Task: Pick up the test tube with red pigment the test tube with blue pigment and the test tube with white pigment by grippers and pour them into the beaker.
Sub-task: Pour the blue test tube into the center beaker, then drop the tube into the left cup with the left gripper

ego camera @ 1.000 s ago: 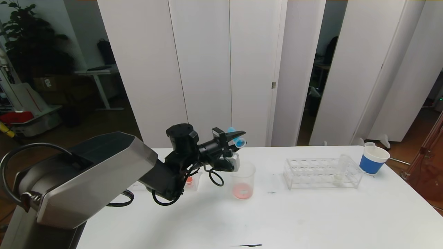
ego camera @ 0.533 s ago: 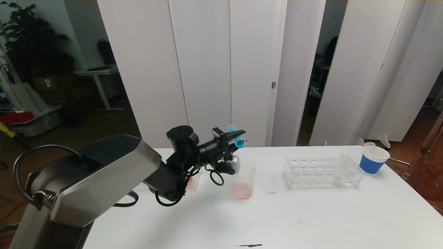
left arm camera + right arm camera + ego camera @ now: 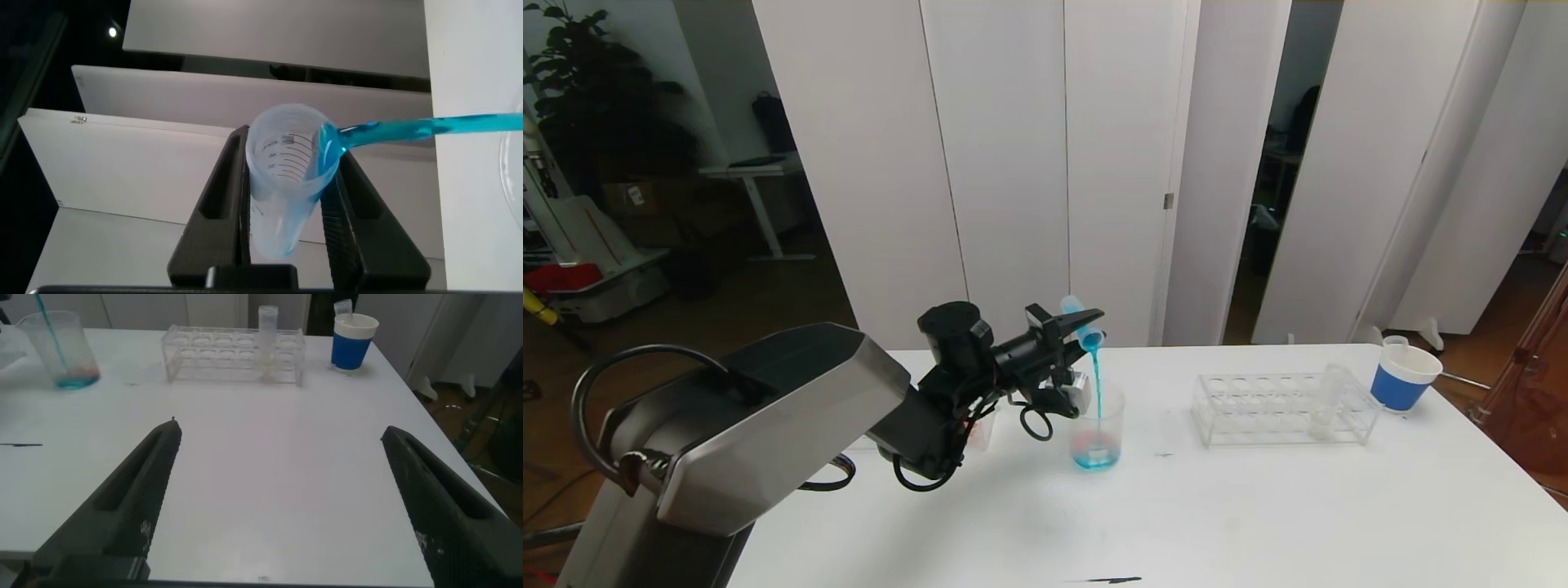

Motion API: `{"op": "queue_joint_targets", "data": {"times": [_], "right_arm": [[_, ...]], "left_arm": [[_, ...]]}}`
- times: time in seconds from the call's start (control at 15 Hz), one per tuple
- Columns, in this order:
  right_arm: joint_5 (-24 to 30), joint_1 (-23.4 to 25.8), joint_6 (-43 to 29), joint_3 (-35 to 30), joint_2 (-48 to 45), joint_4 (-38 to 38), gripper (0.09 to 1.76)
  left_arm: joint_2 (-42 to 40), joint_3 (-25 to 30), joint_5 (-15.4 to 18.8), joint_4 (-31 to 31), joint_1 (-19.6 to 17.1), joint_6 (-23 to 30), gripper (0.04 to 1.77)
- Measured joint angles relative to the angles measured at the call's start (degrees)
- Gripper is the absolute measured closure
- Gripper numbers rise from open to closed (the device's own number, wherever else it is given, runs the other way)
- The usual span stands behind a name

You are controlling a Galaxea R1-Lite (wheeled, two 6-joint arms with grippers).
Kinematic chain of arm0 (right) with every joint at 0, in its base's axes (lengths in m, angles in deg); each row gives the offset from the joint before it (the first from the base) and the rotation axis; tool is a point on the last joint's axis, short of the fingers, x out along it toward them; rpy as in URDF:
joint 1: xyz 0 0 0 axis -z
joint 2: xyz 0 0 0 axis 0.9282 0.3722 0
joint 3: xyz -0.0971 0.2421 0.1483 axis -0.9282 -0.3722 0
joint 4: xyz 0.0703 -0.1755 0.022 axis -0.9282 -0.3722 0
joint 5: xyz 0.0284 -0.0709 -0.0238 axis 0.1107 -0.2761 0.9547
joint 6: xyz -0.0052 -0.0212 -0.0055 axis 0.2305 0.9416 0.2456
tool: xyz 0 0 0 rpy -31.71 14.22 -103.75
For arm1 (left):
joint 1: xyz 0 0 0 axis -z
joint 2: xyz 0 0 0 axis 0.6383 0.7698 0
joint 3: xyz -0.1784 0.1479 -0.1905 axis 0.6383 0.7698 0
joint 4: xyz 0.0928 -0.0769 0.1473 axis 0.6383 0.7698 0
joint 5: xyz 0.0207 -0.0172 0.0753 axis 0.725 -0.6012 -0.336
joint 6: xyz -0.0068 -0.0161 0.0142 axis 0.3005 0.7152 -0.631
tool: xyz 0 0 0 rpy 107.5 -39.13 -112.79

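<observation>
- pouring from above: the left gripper [image 3: 1078, 322] hangs over the beaker [image 3: 1097, 425], its jaws clamped on the test tube with blue pigment [image 3: 1082, 320], which is tipped with its mouth down and toward the robot's right.
- in the left wrist view the same tube [image 3: 286, 175] sits between the two dark fingers [image 3: 221, 200], mouth toward the camera, and blue liquid leaves its lip in a thin stream [image 3: 425, 126].
- in the head view the blue stream [image 3: 1098, 384] falls straight from the tube's mouth into the beaker, where blue liquid pools at the bottom over a reddish patch.
- the beaker stands upright on the white desk [image 3: 1176, 523], near the left arm's wrist and left of the rack.
- a small clear container with red at its bottom [image 3: 976, 429] sits just behind the left arm, mostly hidden by it.
- the clear tube rack [image 3: 1282, 408] stands well right of the beaker; the test tube with white pigment [image 3: 1327, 400] stands upright in its right end.
- a blue-banded paper cup [image 3: 1405, 377] sits near the desk's far right edge, beyond the rack.
- the right gripper [image 3: 278, 482] is low over the near right part of the desk, fingers spread wide and holding nothing; it sees the beaker [image 3: 59, 351], rack [image 3: 233, 353] and cup [image 3: 353, 341] across the desk.
</observation>
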Motion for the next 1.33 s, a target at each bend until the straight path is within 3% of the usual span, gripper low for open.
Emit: {"op": "queue_joint_targets", "data": {"times": [1.33], "right_arm": [[0.00,0.00,0.00,0.00,0.00,0.00,0.10]], "left_arm": [[-0.37,-0.72,-0.68,-2.78,-0.06,-2.44,1.23]]}}
